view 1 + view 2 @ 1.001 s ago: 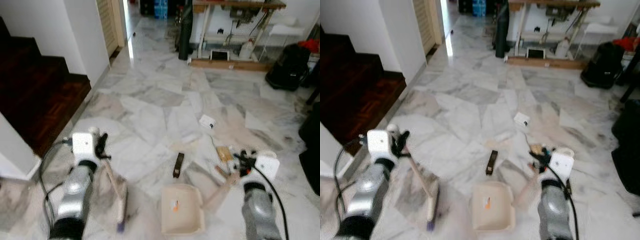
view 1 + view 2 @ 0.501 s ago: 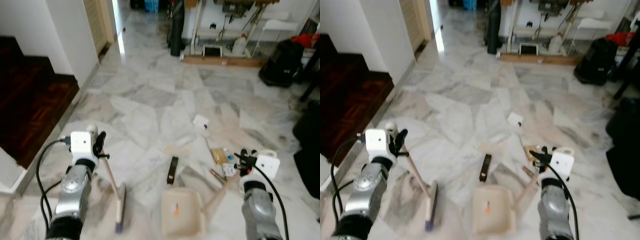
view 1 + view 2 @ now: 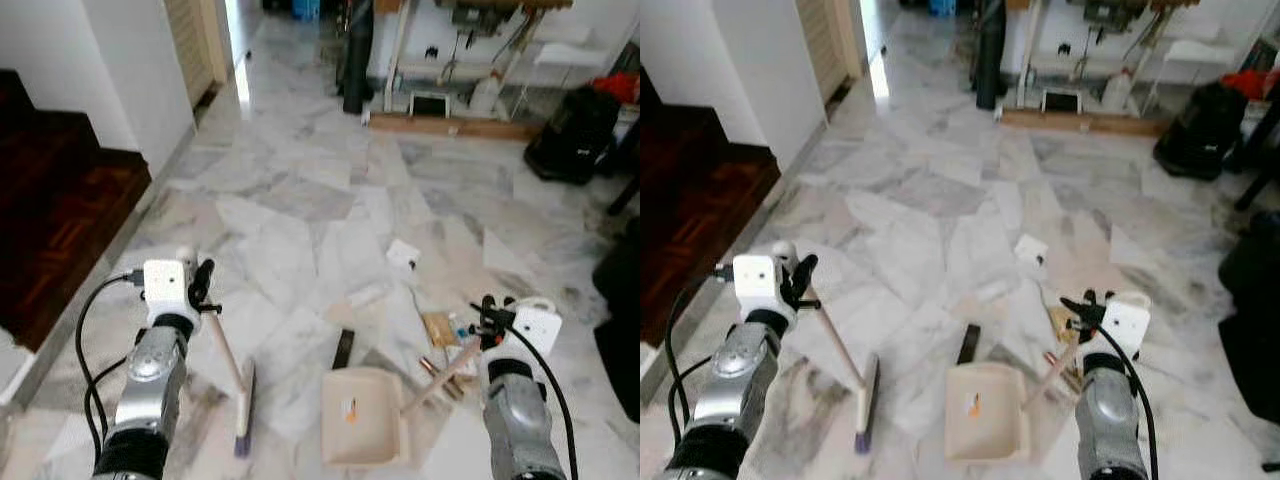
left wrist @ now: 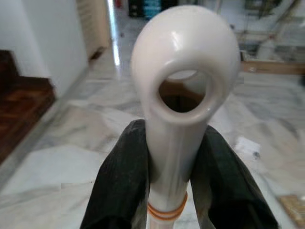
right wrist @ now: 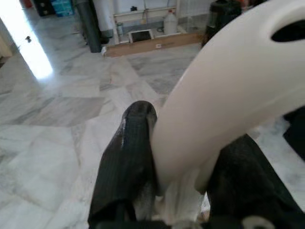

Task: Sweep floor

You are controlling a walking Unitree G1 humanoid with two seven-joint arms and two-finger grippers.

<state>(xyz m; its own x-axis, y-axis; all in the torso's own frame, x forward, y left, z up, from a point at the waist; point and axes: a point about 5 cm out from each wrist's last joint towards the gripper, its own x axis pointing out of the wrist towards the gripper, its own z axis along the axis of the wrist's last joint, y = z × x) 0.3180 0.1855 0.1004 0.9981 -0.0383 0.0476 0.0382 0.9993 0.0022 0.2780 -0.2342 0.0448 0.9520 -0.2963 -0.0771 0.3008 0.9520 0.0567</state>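
I've got the left gripper (image 4: 169, 176) clamped on the broom (image 3: 232, 375) handle, head down on the marble floor (image 3: 300, 200), near left. Right gripper (image 5: 183, 162) squeezed on the dustpan (image 3: 362, 418) handle; pan sits flat near centre. Litter: dark bar (image 3: 343, 349), white scrap (image 3: 404, 254), wrappers (image 3: 440, 330) just beyond/right of pan.

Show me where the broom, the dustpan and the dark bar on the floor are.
broom (image 3: 243, 405), left eye view, on its brush head.
dustpan (image 3: 362, 428), left eye view, on the pan's floor.
dark bar (image 3: 343, 348), left eye view, at its middle.
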